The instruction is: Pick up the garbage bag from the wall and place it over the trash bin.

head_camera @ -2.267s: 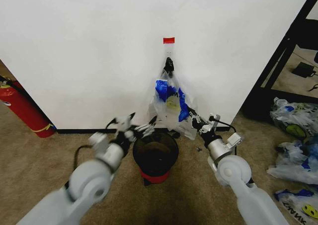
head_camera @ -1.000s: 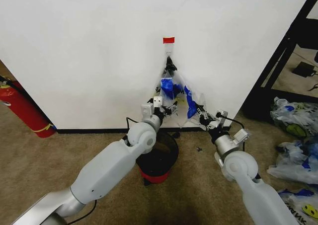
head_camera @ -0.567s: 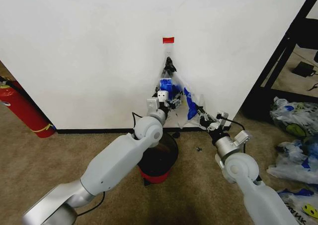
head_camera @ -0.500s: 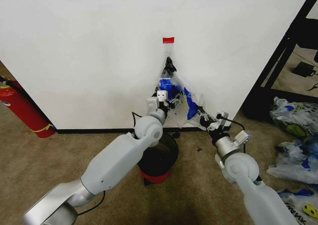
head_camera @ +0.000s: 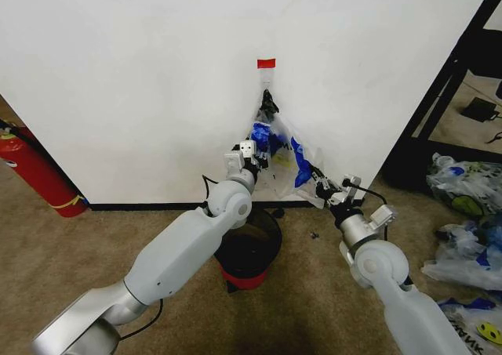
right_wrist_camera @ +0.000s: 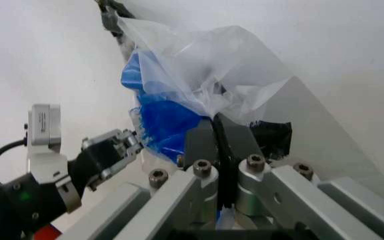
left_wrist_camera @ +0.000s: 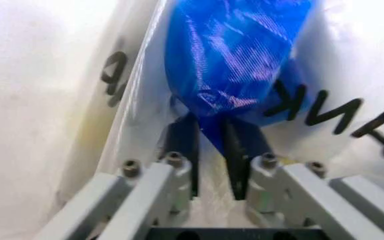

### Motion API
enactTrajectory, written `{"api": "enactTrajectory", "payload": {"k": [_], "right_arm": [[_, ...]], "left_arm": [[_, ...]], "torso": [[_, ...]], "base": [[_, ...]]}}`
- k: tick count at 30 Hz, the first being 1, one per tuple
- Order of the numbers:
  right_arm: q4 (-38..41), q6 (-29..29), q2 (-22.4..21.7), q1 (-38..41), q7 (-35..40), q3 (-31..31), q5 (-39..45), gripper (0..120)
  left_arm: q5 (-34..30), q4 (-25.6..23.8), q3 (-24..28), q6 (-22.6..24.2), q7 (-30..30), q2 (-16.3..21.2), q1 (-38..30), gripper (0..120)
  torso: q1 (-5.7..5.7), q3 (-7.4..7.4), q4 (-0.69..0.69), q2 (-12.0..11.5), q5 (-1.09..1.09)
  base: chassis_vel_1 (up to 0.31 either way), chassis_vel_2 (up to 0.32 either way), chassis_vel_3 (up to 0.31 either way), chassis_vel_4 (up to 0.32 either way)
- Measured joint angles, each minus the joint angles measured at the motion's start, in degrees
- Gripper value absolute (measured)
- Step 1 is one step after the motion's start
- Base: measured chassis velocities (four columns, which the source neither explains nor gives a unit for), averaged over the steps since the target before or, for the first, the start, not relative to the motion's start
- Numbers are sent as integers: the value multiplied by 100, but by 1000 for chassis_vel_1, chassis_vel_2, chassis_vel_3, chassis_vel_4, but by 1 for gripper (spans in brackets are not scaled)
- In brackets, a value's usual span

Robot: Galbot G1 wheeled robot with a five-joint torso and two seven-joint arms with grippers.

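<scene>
White wall (head_camera: 141, 81), hung garbage bag (head_camera: 284, 157) (letters "ANK" legible)

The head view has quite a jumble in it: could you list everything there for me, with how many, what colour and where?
wall: one, white, black baseboard, straight ahead
red tape strip: one, on the wall above the bags
garbage bag: one, see-through with blue patches, hanging at the wall
trash bin: one, black with red base, on the carpet below the bag
fire extinguisher: one, red, far left
loose bags: several, clear and blue, on the floor at right
left gripper: shut on the bag
right gripper: shut on the bag
</scene>
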Motion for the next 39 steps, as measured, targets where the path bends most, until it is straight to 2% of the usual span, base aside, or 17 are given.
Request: {"api": "enactTrajectory", "payload": {"k": [2, 6, 11, 13, 17, 24, 39], "right_arm": [[-13, 0, 17, -9, 0, -1, -5, 0], [-13, 1, 23, -40, -1, 18, -15, 0], [6, 2, 16, -107, 0, 70, -60, 0], [10, 2, 14, -112, 0, 69, -65, 0], [68, -4, -87, -178, -3, 65, -176, 0], [119, -34, -136, -263, -3, 62, -209, 0], [311, -52, -223, -663, -101, 34, -407, 0]], "left_arm": [[-71, -1, -5, 16, -36, -55, -37, 0], [-90, -115, -4, 21, -51, 57, -17, 0], [-89, -676, -194, 21, -24, 513, 285, 0], [-89, -709, -209, 21, -23, 538, 306, 0], [-30, -1583, -607, 23, 34, 1224, 988, 0], [162, -2320, -984, 33, 119, 1716, 1760, 0], [276, -3318, -1514, 106, 98, 2105, 2884, 0]], "torso": [[0, 0, -2, 0, 0], [0, 0, -3, 0, 0], [0, 0, 0, 0, 0], [0, 0, 0, 0, 0], [0, 0, 2, 0, -1], [-1, -1, -1, 0, -1], [-1, -1, -1, 1, -1]], "base": [[0, 0, 0, 0], [0, 0, 0, 0], [0, 0, 0, 0], [0, 0, 0, 0], [0, 0, 0, 0], [0, 0, 0, 0], [0, 0, 0, 0]]}}
